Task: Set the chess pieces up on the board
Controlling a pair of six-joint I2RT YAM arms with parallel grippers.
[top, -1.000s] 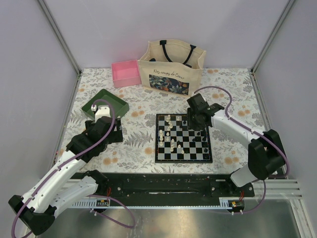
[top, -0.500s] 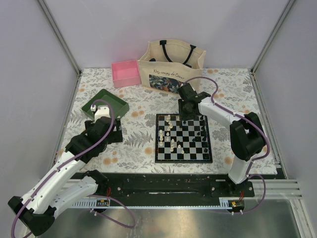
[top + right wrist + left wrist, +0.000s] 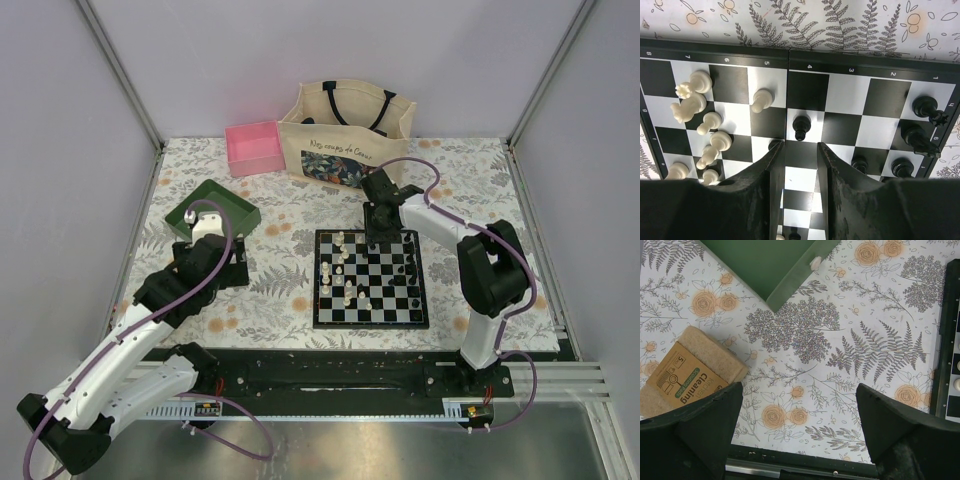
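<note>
The board [image 3: 370, 322] lies at mid-table. Several cream-white chess pieces [image 3: 345, 275] stand on its left half and several black ones [image 3: 408, 265] on its right. My right gripper [image 3: 375, 236] hangs over the board's far edge, pointing down. In the right wrist view its jaws [image 3: 801, 145] stand a little apart over bare squares, holding nothing. A black pawn [image 3: 801, 126] stands just beyond the tips, and white pieces [image 3: 695, 105] cluster at the left. My left gripper [image 3: 222, 262] is wide open [image 3: 797, 405] over the floral cloth, left of the board [image 3: 945, 340].
A green tray [image 3: 212, 210] sits at the left with a small cream object at its rim [image 3: 815, 262]. A pink box [image 3: 254, 146] and a tote bag [image 3: 345, 135] stand at the back. A packaged sponge [image 3: 687, 370] lies by my left finger.
My right arm has swung left from the board's far right corner to the middle of its far edge. Its jaws have kept about the same narrow gap. The left arm has not moved.
</note>
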